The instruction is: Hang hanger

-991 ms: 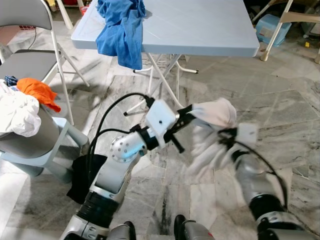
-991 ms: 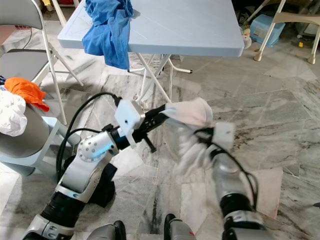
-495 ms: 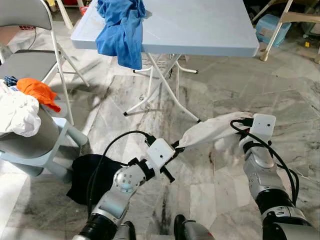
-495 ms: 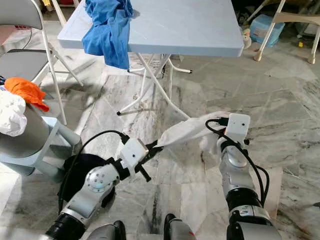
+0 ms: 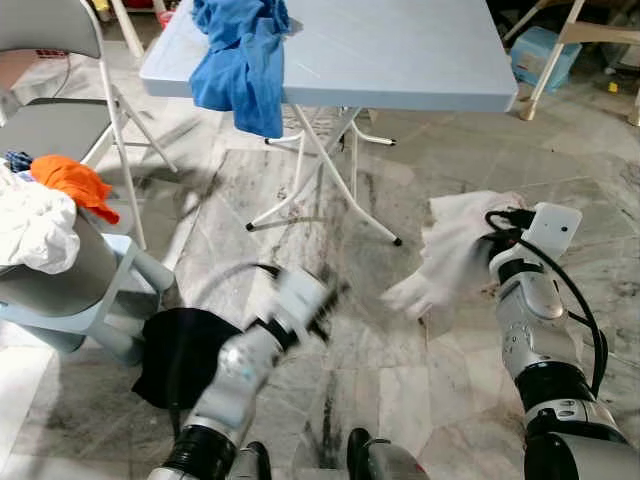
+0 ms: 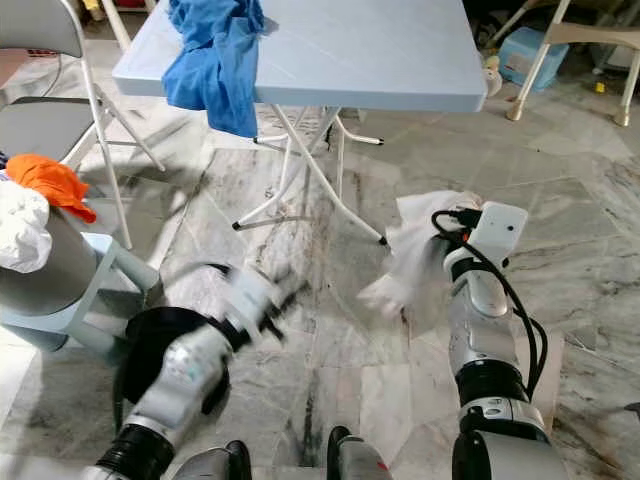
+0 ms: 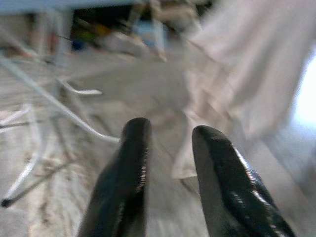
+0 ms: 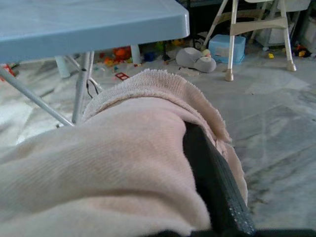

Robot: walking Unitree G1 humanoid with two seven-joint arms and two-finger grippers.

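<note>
The task reads "hang hanger", yet no hanger can be made out; what the robot has in hand is one pale cream knitted garment point(image 5: 455, 250). The right gripper point(image 5: 500, 237) pinches a bunched fold of it, a black finger point(image 8: 212, 182) pressed into the cloth, so that it droops from the raised right arm above the grey marble floor point(image 5: 400, 380), well apart from the counter. The left gripper point(image 7: 170, 163) is spread, nothing between its two fingers, with the garment ahead of it but not touching; in the head views that arm is a low blur near the floor.

Judged from this, the work is at an early stage: the garment is lifted clear but hangs crumpled from one hand, not spread out, not on a hanger, and no rail or hook to hang it from can be seen.

By count there is one light-blue folding counter point(image 5: 400, 60), one blue cloth point(image 5: 245, 60) draped over its edge, one grey folding chair point(image 5: 60, 110), one grey laundry tub point(image 5: 60, 280) holding white and orange clothes, and one black cloth point(image 5: 175, 355) lying on the floor.
</note>
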